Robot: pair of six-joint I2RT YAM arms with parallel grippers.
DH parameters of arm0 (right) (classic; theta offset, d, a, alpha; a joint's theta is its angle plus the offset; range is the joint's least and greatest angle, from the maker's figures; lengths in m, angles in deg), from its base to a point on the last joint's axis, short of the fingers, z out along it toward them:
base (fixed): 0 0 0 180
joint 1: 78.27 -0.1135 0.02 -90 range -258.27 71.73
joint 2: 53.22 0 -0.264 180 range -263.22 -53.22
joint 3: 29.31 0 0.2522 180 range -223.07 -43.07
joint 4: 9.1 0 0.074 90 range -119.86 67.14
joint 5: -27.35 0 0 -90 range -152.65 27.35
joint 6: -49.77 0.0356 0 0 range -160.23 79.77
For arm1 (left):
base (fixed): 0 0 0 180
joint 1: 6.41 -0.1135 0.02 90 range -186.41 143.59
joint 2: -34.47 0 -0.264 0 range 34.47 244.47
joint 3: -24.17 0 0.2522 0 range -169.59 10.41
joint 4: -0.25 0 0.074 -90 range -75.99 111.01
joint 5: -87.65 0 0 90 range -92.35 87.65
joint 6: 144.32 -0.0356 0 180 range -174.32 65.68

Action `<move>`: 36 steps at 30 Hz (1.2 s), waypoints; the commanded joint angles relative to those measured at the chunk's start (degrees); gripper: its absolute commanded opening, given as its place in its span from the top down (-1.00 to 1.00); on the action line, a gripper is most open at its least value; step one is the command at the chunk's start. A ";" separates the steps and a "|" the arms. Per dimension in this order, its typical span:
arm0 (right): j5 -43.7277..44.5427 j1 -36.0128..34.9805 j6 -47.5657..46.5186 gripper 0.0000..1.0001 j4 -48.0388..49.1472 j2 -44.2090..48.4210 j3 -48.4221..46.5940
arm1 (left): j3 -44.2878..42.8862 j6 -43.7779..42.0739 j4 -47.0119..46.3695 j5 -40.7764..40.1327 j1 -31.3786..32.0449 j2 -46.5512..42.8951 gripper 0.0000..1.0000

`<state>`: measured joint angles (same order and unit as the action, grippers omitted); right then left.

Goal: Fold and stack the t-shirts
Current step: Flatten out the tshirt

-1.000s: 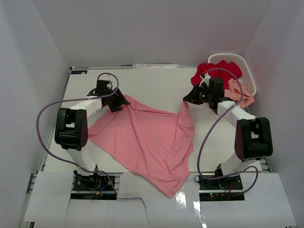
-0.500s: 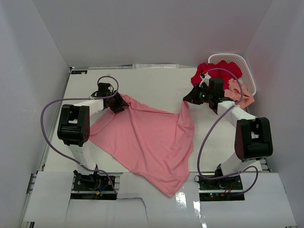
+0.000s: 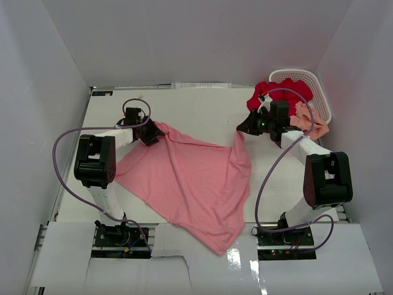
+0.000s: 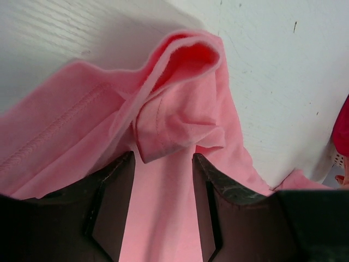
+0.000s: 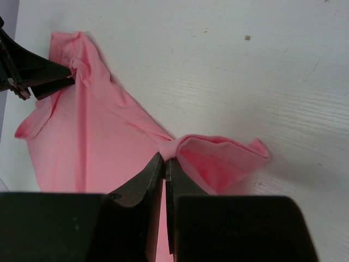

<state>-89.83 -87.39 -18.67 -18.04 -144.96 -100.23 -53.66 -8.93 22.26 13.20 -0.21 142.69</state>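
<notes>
The pink t-shirt (image 3: 190, 178) lies spread and rumpled across the middle of the table. My left gripper (image 3: 152, 136) is at its far left corner. In the left wrist view its jaws (image 4: 163, 158) stand open, straddling the pink t-shirt (image 4: 180, 109) where a sleeve is folded over. My right gripper (image 3: 242, 130) is at the far right corner. There it (image 5: 165, 159) is shut on a pinched bunch of the pink t-shirt (image 5: 218, 161). The red t-shirt (image 3: 265, 95) and the peach t-shirt (image 3: 310, 120) hang over the basket.
The white perforated basket (image 3: 307, 80) stands at the back right corner, just behind my right arm. White walls close in the table on three sides. The shirt's near tip hangs over the table's front edge (image 3: 221, 246).
My left arm swung slightly and its gripper settled lower onto the shirt's far left corner, its jaws narrowing a little. The right gripper and the shirt's right corner have stayed put.
</notes>
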 commanded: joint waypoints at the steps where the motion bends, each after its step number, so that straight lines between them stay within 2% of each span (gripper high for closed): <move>1: -0.77 -0.28 -1.08 0.85 2.04 1.66 0.83 | 0.88 0.58 -1.92 -1.40 -0.92 -2.84 -0.14; 8: -1.03 -0.28 -1.00 0.85 2.12 1.48 0.83 | 0.09 0.14 -2.18 -1.84 -1.54 -2.32 -0.10; 13: -1.03 -0.28 -1.00 0.85 2.12 1.39 1.00 | -0.17 0.67 -2.71 -0.70 -1.54 -1.09 0.03; 22: -1.12 -0.28 -0.91 0.85 2.12 1.13 1.00 | -0.26 0.67 -3.68 0.88 -1.54 -0.91 0.13; 26: -1.12 -0.28 -0.91 0.85 2.21 1.13 1.09 | 0.00 0.58 -4.29 1.50 -1.54 -0.65 0.47; 36: -0.60 -0.28 -1.08 0.85 2.04 2.01 1.09 | -1.05 0.32 -4.74 2.64 -1.80 0.58 1.00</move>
<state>-90.03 -87.39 -18.67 -18.00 -144.96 -99.43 -53.58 -8.02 18.28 14.86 -1.70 143.02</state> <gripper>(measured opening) 0.085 0.050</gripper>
